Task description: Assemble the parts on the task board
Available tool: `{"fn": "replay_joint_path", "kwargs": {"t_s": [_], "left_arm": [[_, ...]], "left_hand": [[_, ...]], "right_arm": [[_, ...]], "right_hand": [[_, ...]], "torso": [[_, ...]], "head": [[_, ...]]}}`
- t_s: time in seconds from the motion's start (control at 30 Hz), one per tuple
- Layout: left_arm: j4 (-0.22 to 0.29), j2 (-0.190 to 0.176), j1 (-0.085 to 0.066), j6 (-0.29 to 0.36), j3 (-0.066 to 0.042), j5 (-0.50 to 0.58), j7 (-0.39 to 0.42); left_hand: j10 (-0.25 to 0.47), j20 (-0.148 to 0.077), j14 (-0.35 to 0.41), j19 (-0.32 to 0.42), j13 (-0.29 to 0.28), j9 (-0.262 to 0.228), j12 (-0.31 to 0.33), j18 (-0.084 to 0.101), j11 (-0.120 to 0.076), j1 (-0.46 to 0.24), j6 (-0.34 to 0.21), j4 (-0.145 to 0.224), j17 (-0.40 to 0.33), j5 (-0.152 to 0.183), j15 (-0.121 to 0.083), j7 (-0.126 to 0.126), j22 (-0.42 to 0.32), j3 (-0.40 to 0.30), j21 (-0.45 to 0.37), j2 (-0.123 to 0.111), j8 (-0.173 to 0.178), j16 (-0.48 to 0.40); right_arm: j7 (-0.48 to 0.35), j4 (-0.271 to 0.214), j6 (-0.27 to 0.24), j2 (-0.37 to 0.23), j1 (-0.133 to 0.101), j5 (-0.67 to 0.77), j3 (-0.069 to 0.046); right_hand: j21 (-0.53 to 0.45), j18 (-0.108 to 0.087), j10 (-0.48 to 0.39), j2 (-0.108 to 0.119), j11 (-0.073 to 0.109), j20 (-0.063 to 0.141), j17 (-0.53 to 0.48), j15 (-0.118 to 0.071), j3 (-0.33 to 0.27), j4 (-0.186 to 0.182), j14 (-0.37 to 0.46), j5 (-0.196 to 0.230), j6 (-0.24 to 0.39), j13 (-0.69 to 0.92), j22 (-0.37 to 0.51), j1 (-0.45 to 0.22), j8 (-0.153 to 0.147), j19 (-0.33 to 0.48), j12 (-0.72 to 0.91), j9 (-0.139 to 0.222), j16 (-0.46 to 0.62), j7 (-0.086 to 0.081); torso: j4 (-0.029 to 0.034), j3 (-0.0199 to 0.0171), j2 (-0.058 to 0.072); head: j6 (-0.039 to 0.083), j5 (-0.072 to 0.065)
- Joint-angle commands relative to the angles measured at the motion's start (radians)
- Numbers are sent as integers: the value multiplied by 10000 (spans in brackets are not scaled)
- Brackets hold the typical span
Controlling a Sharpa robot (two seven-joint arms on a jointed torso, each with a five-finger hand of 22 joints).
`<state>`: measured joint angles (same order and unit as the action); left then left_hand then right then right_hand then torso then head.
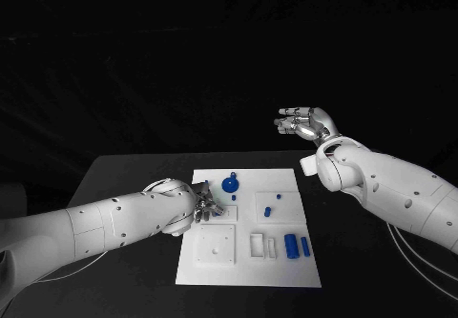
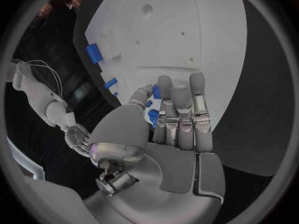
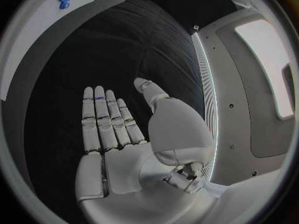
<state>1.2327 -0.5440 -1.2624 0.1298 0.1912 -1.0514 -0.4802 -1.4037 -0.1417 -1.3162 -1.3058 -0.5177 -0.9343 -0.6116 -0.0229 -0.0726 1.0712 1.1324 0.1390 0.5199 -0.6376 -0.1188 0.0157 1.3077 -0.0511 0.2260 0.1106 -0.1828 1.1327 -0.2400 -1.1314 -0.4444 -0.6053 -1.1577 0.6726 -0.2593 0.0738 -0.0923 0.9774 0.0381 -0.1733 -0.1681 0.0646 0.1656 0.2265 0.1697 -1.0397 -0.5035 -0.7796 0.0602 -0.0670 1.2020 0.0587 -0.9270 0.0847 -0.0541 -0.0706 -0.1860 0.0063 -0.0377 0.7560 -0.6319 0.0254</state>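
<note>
Left hand (image 1: 202,207): reaching over the board's left edge, fingers curled close together; in its wrist view a small blue part (image 2: 154,115) is sitting between thumb and fingers, though whether it is being gripped I cannot tell.
Right hand (image 1: 304,123): hovering beyond the table's far right corner, fingers half-curled, holding nothing.
Board (image 1: 286,275): lying mid-table, carrying a round part (image 1: 230,185) near its far edge, a small part (image 1: 268,212) at centre, two cylinders (image 1: 297,246) near right.
Right wrist view: showing the round part from afar.

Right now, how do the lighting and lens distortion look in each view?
Head view: dark surroundings, the white task board bright and sharp. Left wrist view: fisheye bends the board's edges round the left hand. Right wrist view: the right hand is evenly lit against black.
</note>
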Motion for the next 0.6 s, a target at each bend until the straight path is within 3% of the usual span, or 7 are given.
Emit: {"fn": "replay_joint_path", "kwargs": {"t_s": [0.03, 0.4, 0.53, 0.6], "left_arm": [[-8, 27, 26, -214, 14, -21, -34], [-93, 145, 23, -290, 10, 43, -8], [-151, 211, 21, -520, 10, 55, 2], [-172, 236, 21, -601, 10, 57, -1]], "left_hand": [[17, -1, -36, -50, -14, -9, 37, 187, -52, 142, 247, 1275, 13, -12, -44, -232, 153, -1307, -38, 56, -57, -46], [3, -6, -46, -105, -40, -154, 8, 225, -63, 39, 274, 878, 24, 60, -55, -294, 140, -1224, -158, 59, -159, -46], [-59, 19, -43, -101, -7, -167, 50, 226, -44, 148, 371, 779, 29, 539, -34, -326, 133, -1169, -223, 31, -164, -72], [-78, 23, -44, -108, 6, -154, 72, 226, -40, 190, 390, 753, 40, 573, -31, -324, 137, -1146, -244, 29, -135, -76]], "right_arm": [[-64, 0, 147, 12, 6, -17, -6], [-50, 24, 170, 35, 26, -17, -6], [-38, 35, 184, 34, 29, -17, -6], [-36, 36, 189, 35, 29, -17, -6]], "right_hand": [[-39, -128, -44, -107, -5, -2, -15, 15, -47, 1, 78, -65, 83, -8, 12, -24, -60, 69, 63, 12, 54, -13], [-38, -128, -48, -113, -6, -5, -15, 15, -45, 18, 81, -70, 89, -9, 12, -11, -59, 72, 65, 12, 55, -12], [-39, -128, -50, -118, -7, -5, -15, 17, -43, 19, 85, -50, 84, -9, 12, -12, -59, 76, 64, 12, 55, -14], [-39, -128, -50, -118, -7, -5, -15, 17, -43, 19, 85, -49, 84, -9, 12, -12, -59, 76, 64, 12, 55, -14]], "torso": [[0, -7, 0], [-11, -20, 3], [-12, -14, -4], [-11, -13, -4]], "head": [[2, -2], [-6, 6], [-11, -5], [-14, -2]]}}
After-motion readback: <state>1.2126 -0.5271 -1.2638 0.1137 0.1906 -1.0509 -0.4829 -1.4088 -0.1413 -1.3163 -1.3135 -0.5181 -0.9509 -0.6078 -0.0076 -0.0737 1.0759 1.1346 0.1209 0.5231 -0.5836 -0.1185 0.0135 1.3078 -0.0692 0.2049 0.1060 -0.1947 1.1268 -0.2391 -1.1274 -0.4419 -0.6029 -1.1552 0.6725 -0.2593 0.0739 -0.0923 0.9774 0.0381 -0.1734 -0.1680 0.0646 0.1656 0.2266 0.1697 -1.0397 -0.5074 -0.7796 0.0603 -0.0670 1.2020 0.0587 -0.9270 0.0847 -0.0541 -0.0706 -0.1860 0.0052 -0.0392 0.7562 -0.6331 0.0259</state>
